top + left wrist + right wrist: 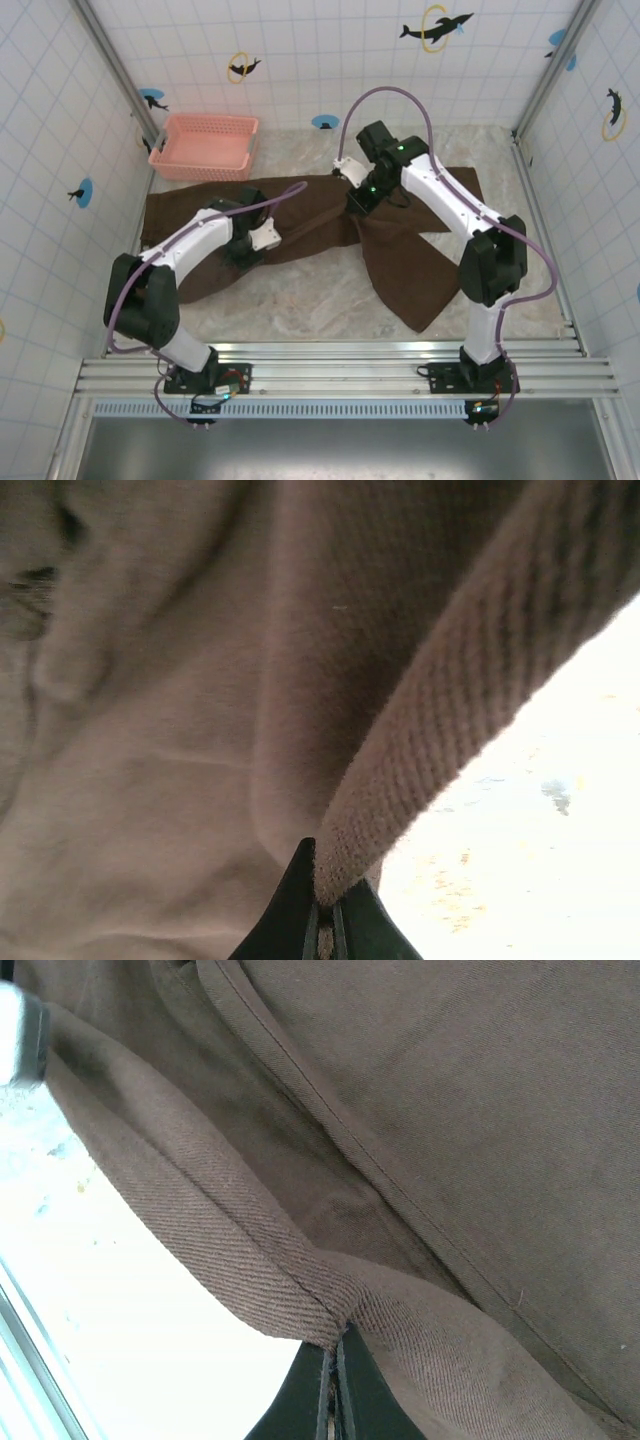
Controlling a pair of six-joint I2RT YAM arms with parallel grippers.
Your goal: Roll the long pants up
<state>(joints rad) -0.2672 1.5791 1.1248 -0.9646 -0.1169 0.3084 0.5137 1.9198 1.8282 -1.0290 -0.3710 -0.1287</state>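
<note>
The long pants point(310, 215) lie spread across the marble table, dark brown, with one leg running left and the other down to the right. My left gripper point(243, 252) sits low on the left leg. In the left wrist view, that gripper point(328, 900) is shut on a thick fold of the pants point(160, 780). My right gripper point(360, 200) is held up above the middle of the pants near the crotch. Seen from the right wrist, it point(338, 1360) is shut on a hemmed edge of the pants point(450, 1110), which rises off the table.
A pink plastic basket point(200, 166) stands at the back left, touching the pants' far edge. Bare marble table point(300, 290) shows between the two legs toward the front. Tiled walls close in the left, back and right sides.
</note>
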